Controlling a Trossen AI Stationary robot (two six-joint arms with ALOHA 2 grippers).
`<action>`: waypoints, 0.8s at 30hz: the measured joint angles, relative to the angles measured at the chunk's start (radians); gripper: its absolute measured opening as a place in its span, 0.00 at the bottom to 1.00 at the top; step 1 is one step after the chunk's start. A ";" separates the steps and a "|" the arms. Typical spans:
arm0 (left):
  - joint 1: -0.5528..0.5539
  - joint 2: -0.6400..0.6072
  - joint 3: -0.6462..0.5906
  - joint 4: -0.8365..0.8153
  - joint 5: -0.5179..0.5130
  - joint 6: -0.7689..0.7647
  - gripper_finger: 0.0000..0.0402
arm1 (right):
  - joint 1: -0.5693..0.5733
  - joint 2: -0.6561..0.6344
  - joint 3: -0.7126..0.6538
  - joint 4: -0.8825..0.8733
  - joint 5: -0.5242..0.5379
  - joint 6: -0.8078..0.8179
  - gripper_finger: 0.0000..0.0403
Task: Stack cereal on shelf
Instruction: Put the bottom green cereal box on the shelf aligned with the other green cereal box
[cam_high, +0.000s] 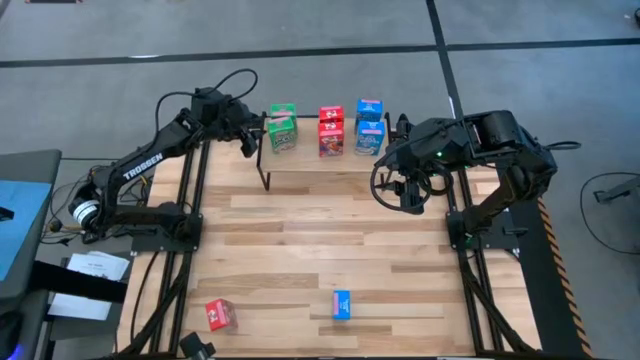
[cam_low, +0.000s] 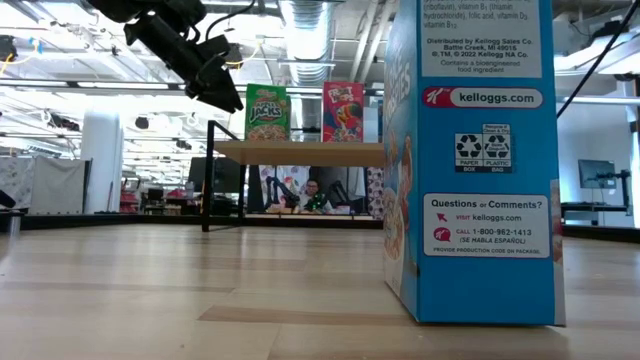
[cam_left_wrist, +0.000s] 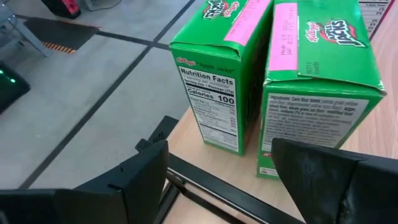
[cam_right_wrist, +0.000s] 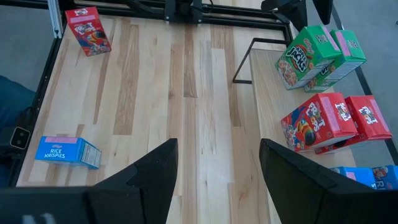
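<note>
Item: my left gripper (cam_left_wrist: 217, 180), jaws open, empty, beside the green boxes (cam_high: 282, 128) at the shelf (cam_high: 300, 165) end. Hazard: nudging one over the edge.

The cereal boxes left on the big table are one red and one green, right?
Not quite. The right wrist view shows a red box and a blue box on the big table, not a green one. The green boxes sit on the shelf.

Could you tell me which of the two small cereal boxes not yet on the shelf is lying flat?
Neither: the small blue cardboard cereal box on the slatted tabletop stands upright; the small red cardboard cereal box stands upright too.
</note>
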 joint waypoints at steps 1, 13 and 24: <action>-0.003 0.000 0.000 0.000 0.000 0.004 0.68 | 0.000 0.000 0.000 0.000 0.000 0.000 0.62; -0.031 0.000 0.000 0.052 -0.001 0.013 0.68 | 0.000 0.000 0.000 0.000 0.000 0.000 0.62; -0.031 0.008 0.000 0.056 -0.007 0.003 0.68 | 0.000 0.000 0.000 0.000 0.000 0.000 0.62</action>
